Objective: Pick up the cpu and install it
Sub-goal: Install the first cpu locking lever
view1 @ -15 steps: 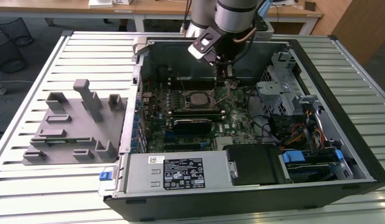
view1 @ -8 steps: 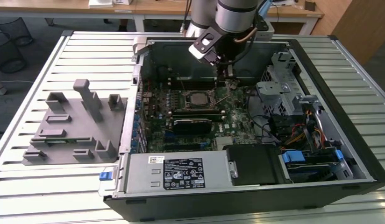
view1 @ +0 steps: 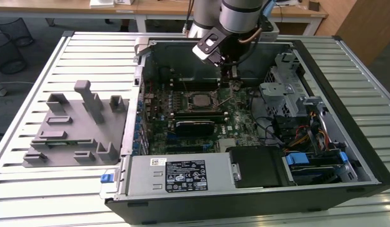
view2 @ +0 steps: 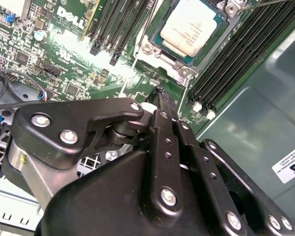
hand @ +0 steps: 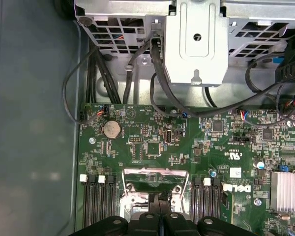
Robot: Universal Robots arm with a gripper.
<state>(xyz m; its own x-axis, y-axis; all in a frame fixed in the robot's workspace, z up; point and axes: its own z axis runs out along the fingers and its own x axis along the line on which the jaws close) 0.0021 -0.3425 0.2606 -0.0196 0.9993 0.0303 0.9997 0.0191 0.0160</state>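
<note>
Gripper (view2: 160,96) fingers are pressed together, empty; cpu (view2: 192,25) is seated in socket. Lever could be snagged on retreat.

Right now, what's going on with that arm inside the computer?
A single robot arm is reaching into an open computer case lying on a slatted table. Its gripper hangs just above the motherboard, beside the socket, with its fingers closed together and nothing between them. The cpu sits in the socket, silver top up, in the second wrist view. A grey plastic tray with upright blocks rests on the table at the exterior view's left.
</note>
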